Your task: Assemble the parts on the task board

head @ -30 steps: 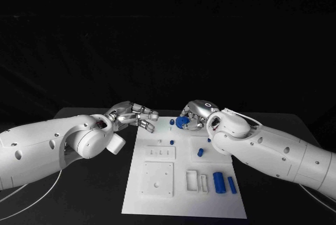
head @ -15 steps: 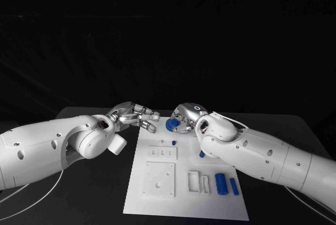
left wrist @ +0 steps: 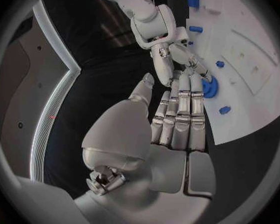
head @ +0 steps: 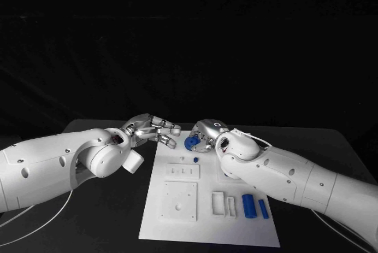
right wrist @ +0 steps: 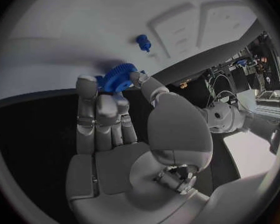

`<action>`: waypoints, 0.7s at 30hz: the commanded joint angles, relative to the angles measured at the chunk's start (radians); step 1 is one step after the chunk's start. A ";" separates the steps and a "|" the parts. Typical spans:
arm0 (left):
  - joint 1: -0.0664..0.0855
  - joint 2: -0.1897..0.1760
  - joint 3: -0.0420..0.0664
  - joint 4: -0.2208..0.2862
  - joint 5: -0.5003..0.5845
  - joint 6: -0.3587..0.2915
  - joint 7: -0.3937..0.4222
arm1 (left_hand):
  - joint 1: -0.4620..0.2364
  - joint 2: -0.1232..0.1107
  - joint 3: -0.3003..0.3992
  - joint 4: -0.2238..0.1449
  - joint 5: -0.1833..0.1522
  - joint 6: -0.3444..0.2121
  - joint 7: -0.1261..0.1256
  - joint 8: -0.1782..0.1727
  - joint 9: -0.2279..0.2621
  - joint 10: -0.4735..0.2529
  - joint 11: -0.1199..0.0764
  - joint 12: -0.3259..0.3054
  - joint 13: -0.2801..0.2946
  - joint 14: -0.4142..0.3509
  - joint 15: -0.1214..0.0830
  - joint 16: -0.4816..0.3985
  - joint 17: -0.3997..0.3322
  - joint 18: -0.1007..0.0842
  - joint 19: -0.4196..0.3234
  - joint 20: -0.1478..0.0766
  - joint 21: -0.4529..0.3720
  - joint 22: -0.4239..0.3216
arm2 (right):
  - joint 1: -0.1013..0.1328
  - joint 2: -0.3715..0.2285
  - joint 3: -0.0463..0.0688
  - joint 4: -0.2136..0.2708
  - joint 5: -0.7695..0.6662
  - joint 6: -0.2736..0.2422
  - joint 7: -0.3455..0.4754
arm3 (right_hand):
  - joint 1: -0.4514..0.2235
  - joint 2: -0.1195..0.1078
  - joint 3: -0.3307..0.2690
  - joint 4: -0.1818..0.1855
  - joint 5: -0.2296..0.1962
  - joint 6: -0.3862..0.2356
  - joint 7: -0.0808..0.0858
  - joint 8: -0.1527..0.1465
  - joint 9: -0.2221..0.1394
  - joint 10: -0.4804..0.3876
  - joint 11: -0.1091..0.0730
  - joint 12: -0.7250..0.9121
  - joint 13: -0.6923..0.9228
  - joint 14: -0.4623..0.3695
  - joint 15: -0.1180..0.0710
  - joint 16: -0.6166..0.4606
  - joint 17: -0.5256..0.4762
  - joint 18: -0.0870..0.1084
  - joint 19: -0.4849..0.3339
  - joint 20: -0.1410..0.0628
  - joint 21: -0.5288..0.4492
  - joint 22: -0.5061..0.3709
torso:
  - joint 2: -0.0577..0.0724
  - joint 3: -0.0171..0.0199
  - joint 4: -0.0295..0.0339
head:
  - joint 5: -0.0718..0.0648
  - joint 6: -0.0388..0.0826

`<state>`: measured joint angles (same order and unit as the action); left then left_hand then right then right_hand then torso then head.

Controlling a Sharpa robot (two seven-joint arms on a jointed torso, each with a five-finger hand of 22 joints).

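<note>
Right hand (head: 203, 137) pinches blue gear (head: 192, 143) above task board (head: 206, 231) far edge. Left hand (head: 151, 130) beside board, fingers spread, released.

Blue gear (head: 192, 143) in right hand (head: 206, 134) above task board (head: 206, 231).

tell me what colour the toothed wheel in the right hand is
Blue. The gear pinched by the right hand shows best in the right wrist view.

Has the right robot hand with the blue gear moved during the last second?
Yes. The right robot hand, holding the blue gear, moved leftward along the task board's far edge, closer to the left robot hand.
</note>
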<state>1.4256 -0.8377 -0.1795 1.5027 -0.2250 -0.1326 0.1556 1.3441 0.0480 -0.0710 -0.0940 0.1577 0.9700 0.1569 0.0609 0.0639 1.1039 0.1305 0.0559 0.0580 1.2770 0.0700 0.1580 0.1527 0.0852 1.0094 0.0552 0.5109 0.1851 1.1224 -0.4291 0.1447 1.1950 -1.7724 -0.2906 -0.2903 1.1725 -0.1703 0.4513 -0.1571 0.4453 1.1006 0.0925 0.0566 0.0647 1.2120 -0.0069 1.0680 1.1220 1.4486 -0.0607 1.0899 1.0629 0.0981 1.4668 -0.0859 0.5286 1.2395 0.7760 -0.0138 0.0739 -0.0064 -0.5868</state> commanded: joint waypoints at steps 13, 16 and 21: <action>0.001 0.002 0.001 0.003 -0.004 0.014 0.004 | 0.003 0.005 -0.002 -0.006 0.005 0.001 0.001 0.001 0.001 -0.008 -0.003 0.003 0.001 -0.004 0.003 -0.003 0.000 0.002 -0.004 0.000 0.004 -0.001 | -0.001 0.011 -0.015 -0.043 -0.003 0.030 0.017 | 0.006 0.007 -0.028 0.008 -0.044 -0.023 0.007 0.005 0.000 -0.005 0.002 -0.006 -0.008 0.000 -0.003 -0.011 -0.006 -0.007 0.042 -0.001 -0.014 -0.007 | 0.000 0.0022 -0.0022 | 0.002 0.000; 0.001 0.002 0.001 0.003 -0.004 0.015 0.003 | 0.003 0.005 -0.002 -0.006 0.005 0.001 0.001 0.001 0.001 -0.008 -0.003 0.003 0.001 -0.004 0.003 -0.003 0.000 0.002 -0.004 0.000 0.004 -0.001 | -0.001 0.012 -0.016 -0.047 0.004 0.027 0.021 | 0.012 0.008 -0.050 0.015 -0.059 -0.045 0.012 0.005 -0.001 -0.007 0.006 -0.009 -0.012 0.001 -0.001 -0.012 -0.007 -0.004 0.043 0.002 -0.020 -0.011 | 0.000 0.0022 -0.0024 | 0.002 0.000; 0.001 0.003 0.001 0.002 -0.005 0.016 0.003 | 0.003 0.005 -0.002 -0.006 0.005 0.001 0.001 0.001 0.001 -0.008 -0.003 0.003 0.001 -0.004 0.003 -0.003 0.000 0.002 -0.004 0.000 0.004 -0.001 | -0.001 0.015 -0.017 -0.049 0.016 0.031 0.025 | -0.001 0.013 -0.107 0.054 -0.071 -0.065 0.014 0.005 -0.002 -0.016 0.009 -0.021 -0.027 0.000 0.002 -0.019 -0.013 -0.001 0.042 0.005 -0.028 -0.017 | 0.000 0.0028 -0.0011 | 0.002 0.001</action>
<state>1.4256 -0.8371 -0.1794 1.5028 -0.2269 -0.1318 0.1545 1.3441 0.0480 -0.0710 -0.0940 0.1577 0.9700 0.1570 0.0609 0.0639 1.1039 0.1305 0.0559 0.0580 1.2770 0.0701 0.1580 0.1527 0.0852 1.0095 0.0552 0.5109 0.1853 1.1230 -0.4162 0.1283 1.1459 -1.7661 -0.2837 -0.2770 1.1764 -0.1599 0.3503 -0.1032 0.3770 1.0433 0.1066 0.0655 0.0650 1.2025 0.0020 1.0524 1.0964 1.4485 -0.0606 1.0746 1.0511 0.0981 1.4668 -0.0859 0.5030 1.2222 0.7758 -0.0118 0.0719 -0.0042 -0.5868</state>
